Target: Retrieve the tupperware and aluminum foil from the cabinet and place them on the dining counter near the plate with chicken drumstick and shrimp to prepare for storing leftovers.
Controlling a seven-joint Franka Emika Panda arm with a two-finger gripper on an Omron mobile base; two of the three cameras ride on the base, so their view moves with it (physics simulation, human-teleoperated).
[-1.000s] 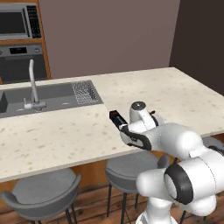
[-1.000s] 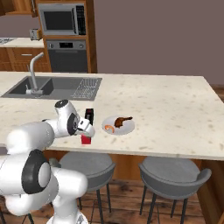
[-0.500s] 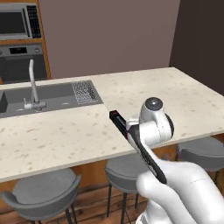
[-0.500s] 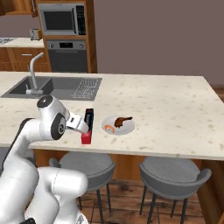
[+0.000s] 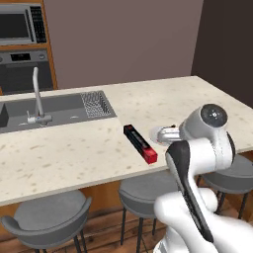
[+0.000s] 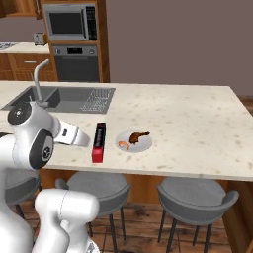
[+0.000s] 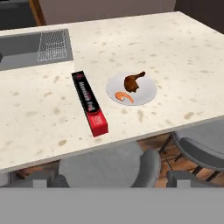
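- My jaws stand wide apart and grip nothing; they hang off the near edge of the broad speckled beige stone worktop (image 7: 183, 52), back from everything on it.
- The aluminum foil, a long slim black cardboard box with white lettering and one red end (image 7: 89, 103), lies flat on the worktop ahead of my jaws, its red end pointing back toward me near the near edge. I also see it in the left base view (image 5: 140, 143) and the right base view (image 6: 99, 142).
- The small round white plate (image 7: 146, 94) sits just beside the foil box, on its right as my hand camera sees it, apart from it with a strip of bare stone between.
- On the plate rests the small brown chicken drumstick (image 7: 134, 82), thin bone end pointing away from me, and closer to my jaws the tiny curled orange shrimp (image 7: 124, 96).
- Beyond the box, farther from my jaws, a dark grey sink (image 6: 64, 98) is sunk into the worktop, with a wire rack (image 7: 54, 44) and a curved silver faucet (image 5: 36, 96).
- Grey round stools (image 7: 109, 168) stand below the near edge, under my jaws.
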